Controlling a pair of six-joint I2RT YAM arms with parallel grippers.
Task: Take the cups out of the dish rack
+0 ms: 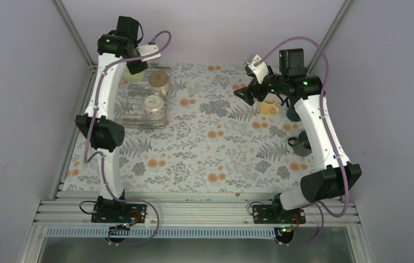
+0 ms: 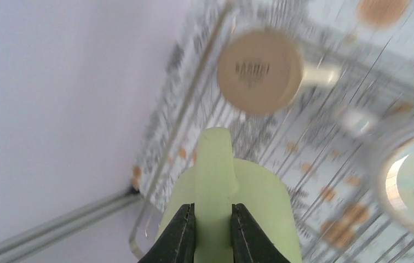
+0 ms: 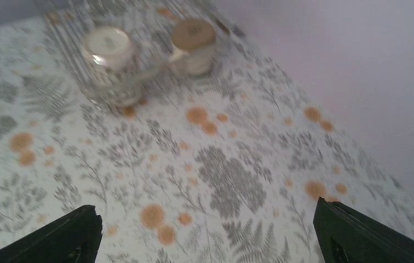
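While the left gripper [image 2: 213, 212] is pinching the pale green mug [image 2: 260, 197] by its handle, dish rack [image 1: 133, 113] far-left corner, the right gripper [image 3: 205, 212] is gaping. It is holding nothing.

Robot lab cell, plain lilac walls [image 1: 24, 82], aluminium rails [image 1: 194, 211], left arm [image 1: 104, 82] and right arm [image 1: 320, 129] bolted on

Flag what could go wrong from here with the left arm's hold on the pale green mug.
1. The left pincer is shut on only the handle of the pale green mug; the mug may swing or slip when carried.
2. The cream mug and patterned mug stand close by on the rack; a swinging mug could knock them.
3. The right pincer hangs open near the yellow mug; the arms could crowd each other at set-down.
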